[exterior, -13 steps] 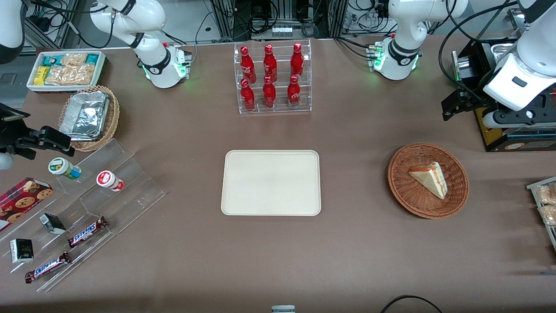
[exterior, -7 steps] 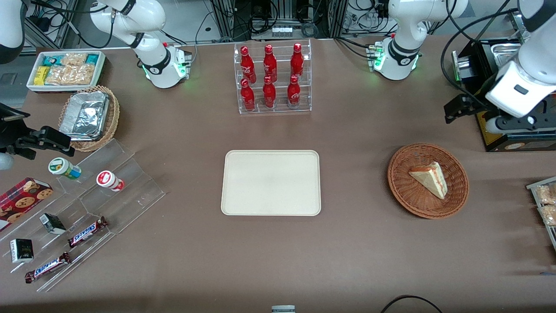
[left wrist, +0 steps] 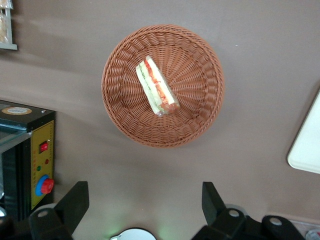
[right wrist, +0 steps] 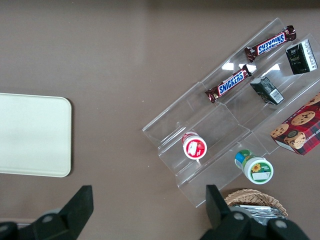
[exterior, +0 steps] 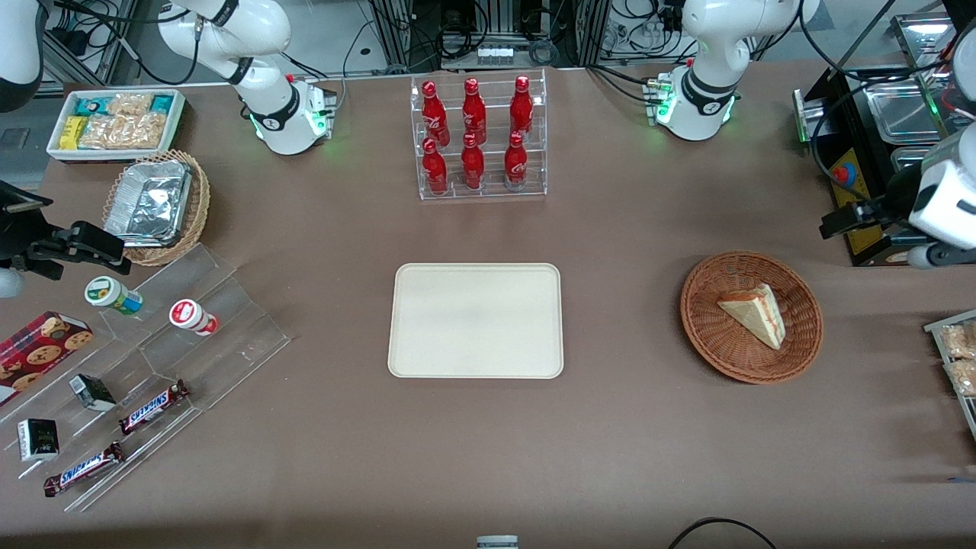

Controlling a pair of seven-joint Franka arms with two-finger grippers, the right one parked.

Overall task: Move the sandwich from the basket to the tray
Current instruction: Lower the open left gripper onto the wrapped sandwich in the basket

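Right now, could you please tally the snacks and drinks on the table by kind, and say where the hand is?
Red cola bottles: 6
Snickers bars: 2
Yogurt cups: 2
Sandwich, in the basket: 1
Cookie box: 1
Total: 12
The hand is open, above the table beside the basket.

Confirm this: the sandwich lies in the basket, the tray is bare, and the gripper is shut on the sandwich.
Not the last part. The gripper is open and hangs above the table, apart from the basket; the left wrist view shows it. The sandwich does lie in the basket, and the tray is bare.
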